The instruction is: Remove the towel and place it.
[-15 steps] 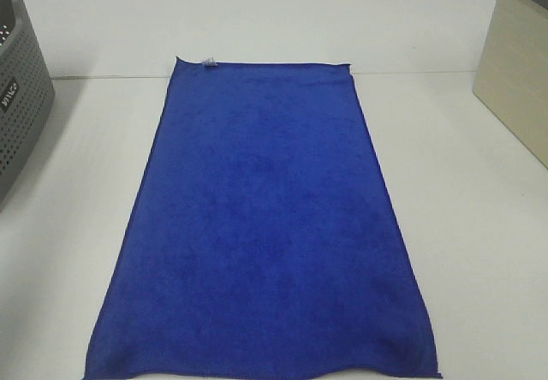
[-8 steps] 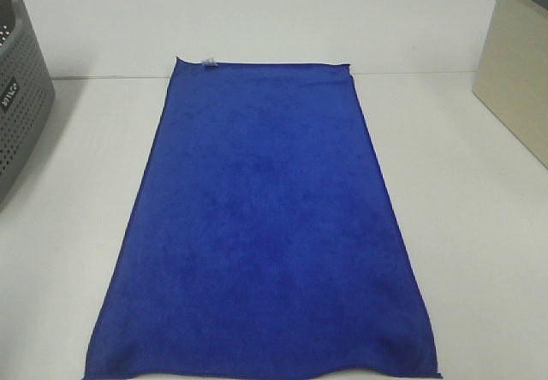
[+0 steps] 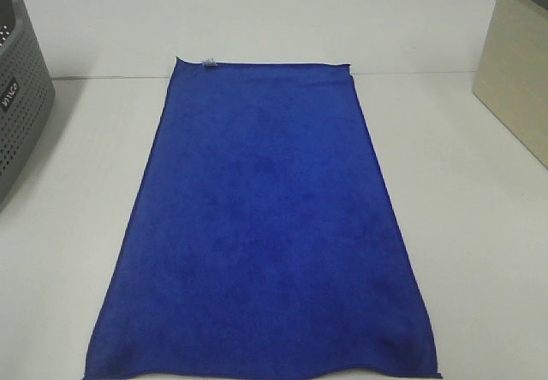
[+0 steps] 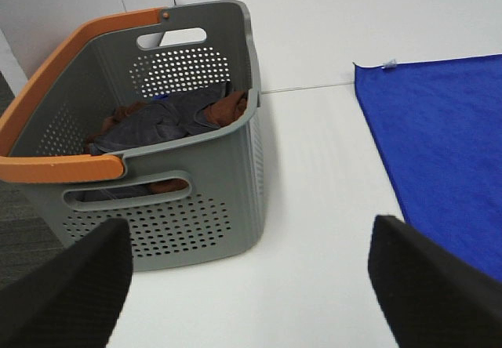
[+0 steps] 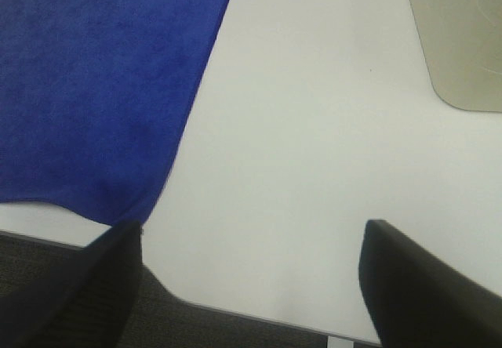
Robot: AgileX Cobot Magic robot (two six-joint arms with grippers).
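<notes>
The royal-blue towel lies spread flat down the middle of the white table, its small white tag at the far left corner. Neither gripper shows in the exterior high view. In the left wrist view my left gripper is open over bare table, between the grey basket and the towel's edge. In the right wrist view my right gripper is open above the table's near edge, beside the towel's near right corner. Nothing sits between either pair of fingers.
A grey perforated laundry basket with an orange rim holds dark clothes at the table's left; its side also shows in the exterior high view. A beige bin stands at the right edge.
</notes>
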